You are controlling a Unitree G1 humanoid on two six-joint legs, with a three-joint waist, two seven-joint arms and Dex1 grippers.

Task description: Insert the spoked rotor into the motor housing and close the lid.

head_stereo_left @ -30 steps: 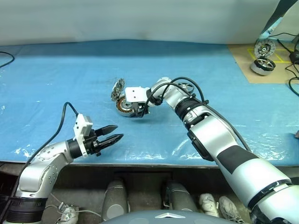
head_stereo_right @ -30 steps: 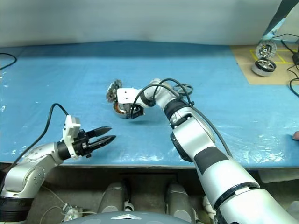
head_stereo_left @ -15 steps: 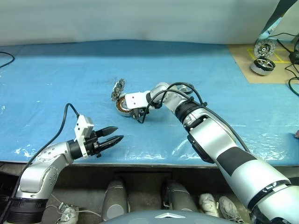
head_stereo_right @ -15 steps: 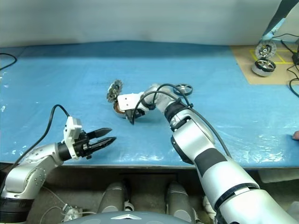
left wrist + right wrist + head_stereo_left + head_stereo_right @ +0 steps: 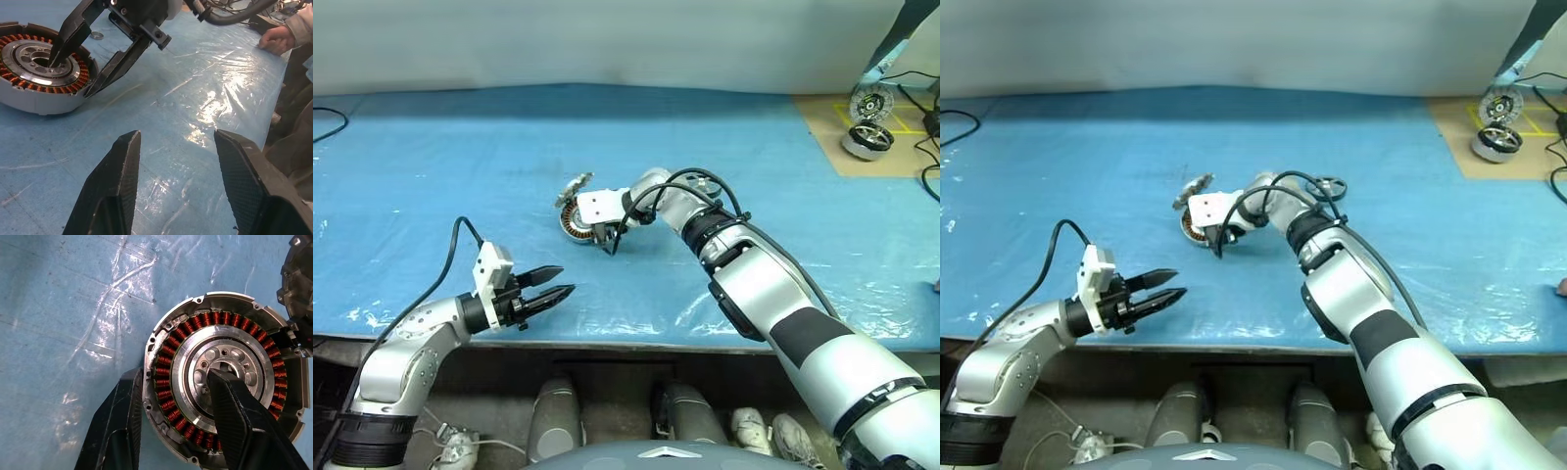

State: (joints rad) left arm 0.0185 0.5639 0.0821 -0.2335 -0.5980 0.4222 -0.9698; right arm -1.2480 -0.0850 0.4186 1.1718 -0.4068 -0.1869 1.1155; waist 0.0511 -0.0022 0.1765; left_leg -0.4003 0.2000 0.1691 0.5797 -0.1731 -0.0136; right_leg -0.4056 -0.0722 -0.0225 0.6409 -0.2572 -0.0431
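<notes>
Two grippers in play. Nearest, the left gripper (image 5: 551,283) hovers over the table's front edge, its black textured fingers spread with nothing between them.

Further in, mid-table, the right gripper (image 5: 171,426) is clamped on the motor housing (image 5: 1197,233): one finger (image 5: 115,426) against the outer wall, the other (image 5: 239,416) down in the silver centre hub, so the grip spans the copper windings.

The lid (image 5: 574,186), toothed grey disc with dark cut-outs, stands tilted open from the housing's far-left rim.

The spoked rotor (image 5: 1330,186), black rim and pale spokes, lies flat just beyond the right forearm, apart from the housing and not yet inserted.

Farthest, at the table's right end, two other motor parts (image 5: 865,119) sit on a brown board (image 5: 822,137). A person's hand (image 5: 276,38) rests at the table edge in the left wrist view.

Risks, as judged:
- Finger pad bearing on the orange windings could scuff or nick the fine wire.
- The blue plastic sheet (image 5: 460,157) is glossy and wrinkled; the smooth metal cup may slide or twist if pulled sideways.
- The hinged lid may flop shut while the housing is shifted, blocking the rotor's seat.
- The cable looped off the right wrist could snag the rotor behind it
</notes>
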